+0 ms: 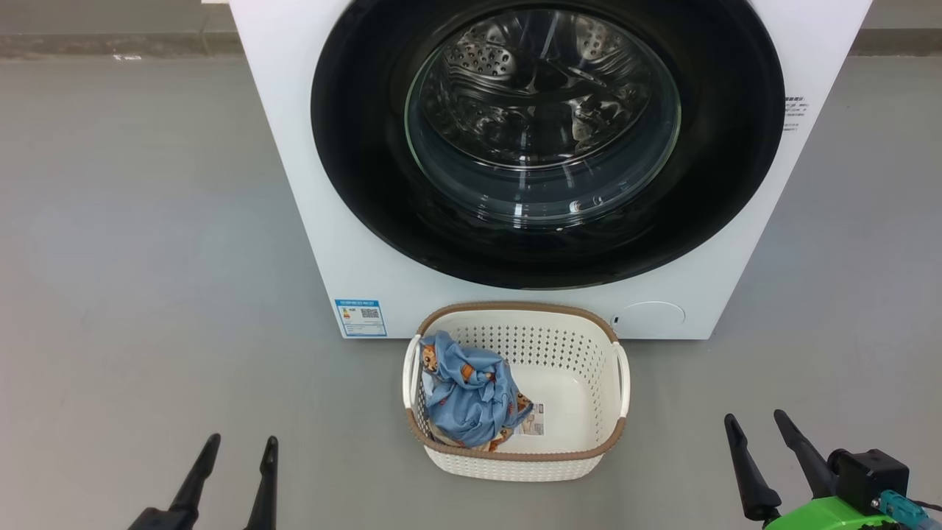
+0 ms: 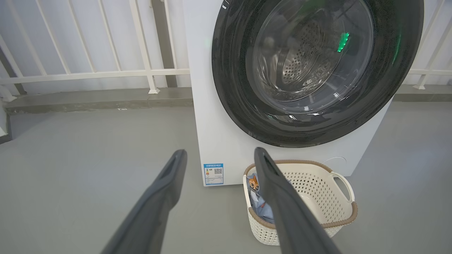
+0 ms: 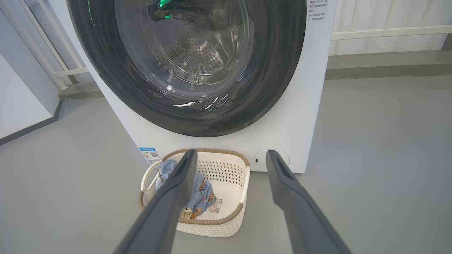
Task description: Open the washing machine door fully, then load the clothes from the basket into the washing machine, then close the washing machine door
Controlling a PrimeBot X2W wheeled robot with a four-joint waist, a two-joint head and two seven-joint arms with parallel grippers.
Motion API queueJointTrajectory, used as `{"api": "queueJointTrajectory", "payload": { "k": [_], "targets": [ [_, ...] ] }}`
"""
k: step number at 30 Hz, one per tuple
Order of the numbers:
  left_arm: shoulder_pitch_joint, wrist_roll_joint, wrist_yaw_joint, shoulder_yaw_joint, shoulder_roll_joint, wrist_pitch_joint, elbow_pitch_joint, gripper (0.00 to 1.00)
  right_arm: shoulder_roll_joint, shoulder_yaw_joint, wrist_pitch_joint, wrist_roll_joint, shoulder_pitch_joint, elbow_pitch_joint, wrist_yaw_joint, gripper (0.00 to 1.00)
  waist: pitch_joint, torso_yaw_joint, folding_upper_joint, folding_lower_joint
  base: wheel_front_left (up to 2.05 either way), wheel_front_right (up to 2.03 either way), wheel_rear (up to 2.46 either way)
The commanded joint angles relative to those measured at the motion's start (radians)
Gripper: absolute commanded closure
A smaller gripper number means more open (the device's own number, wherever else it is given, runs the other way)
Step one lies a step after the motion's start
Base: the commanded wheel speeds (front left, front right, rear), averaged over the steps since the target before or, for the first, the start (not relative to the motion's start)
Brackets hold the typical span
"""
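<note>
Left gripper [image 1: 243, 439] and right gripper [image 1: 753, 417] hang empty, jaws wide, one on each side of the basket [image 1: 515, 306]. Blue clothes [image 1: 467, 401] sit in the basket's left half. Just behind the basket stands the washer [image 1: 368, 276], door [image 1: 353, 147] shut.

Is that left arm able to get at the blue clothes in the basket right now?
Probably yes. The left gripper has its fingers apart, the basket is open-topped, and the clothes lie at its left side, across bare floor.
</note>
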Motion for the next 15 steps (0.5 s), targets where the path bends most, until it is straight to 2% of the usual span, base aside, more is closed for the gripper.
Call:
{"api": "queueJointTrajectory", "payload": {
  "k": [1,15],
  "targets": [
    [-0.02,0.0,-0.003,0.034,0.014,-0.012,-0.016,0.0,-0.011,0.014,-0.012,-0.011,0.0,-0.026,-0.001,0.0,-0.001,-0.001,0.0,0.0,0.0,0.0,0.0],
    [-0.026,0.016,-0.003,0.034,0.021,-0.012,-0.02,0.0,-0.008,0.012,-0.012,-0.009,0.001,-0.028,-0.001,0.0,0.003,-0.008,0.0,0.0,0.01,0.01,-0.02]
  ]
}}
